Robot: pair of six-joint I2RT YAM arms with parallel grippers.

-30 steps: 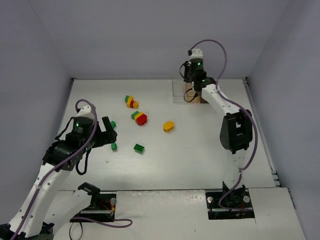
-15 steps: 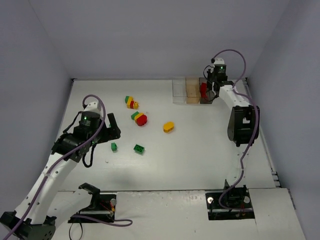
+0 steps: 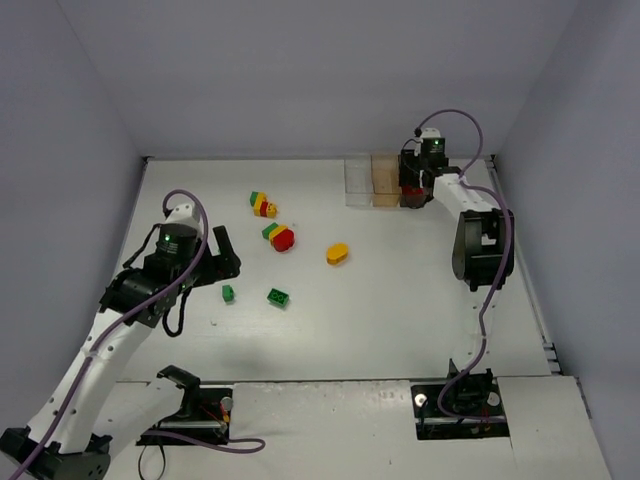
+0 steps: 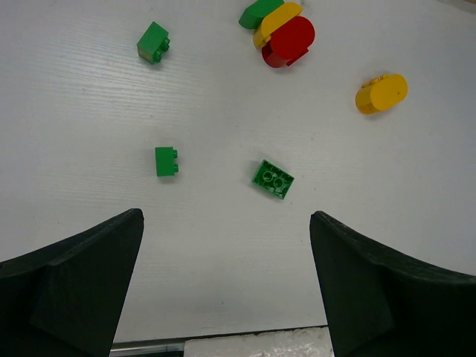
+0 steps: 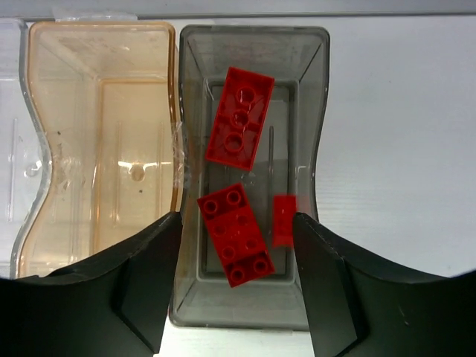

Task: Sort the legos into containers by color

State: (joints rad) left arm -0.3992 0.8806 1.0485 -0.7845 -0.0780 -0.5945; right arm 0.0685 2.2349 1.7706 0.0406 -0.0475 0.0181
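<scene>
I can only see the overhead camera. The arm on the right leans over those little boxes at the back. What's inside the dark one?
Observer: Three red bricks lie in the dark grey box.
Operator: And the orange box beside it?
Observer: The orange box holds no bricks at all.
Operator: Is that arm gripping anything?
Observer: No, its jaws stand apart above the dark grey box, gripping nothing.

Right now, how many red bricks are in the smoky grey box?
3. One red brick lies at the grey box's far end, a second brick nearer the camera, a smaller red piece beside it by the right wall. None seems hidden.
</scene>
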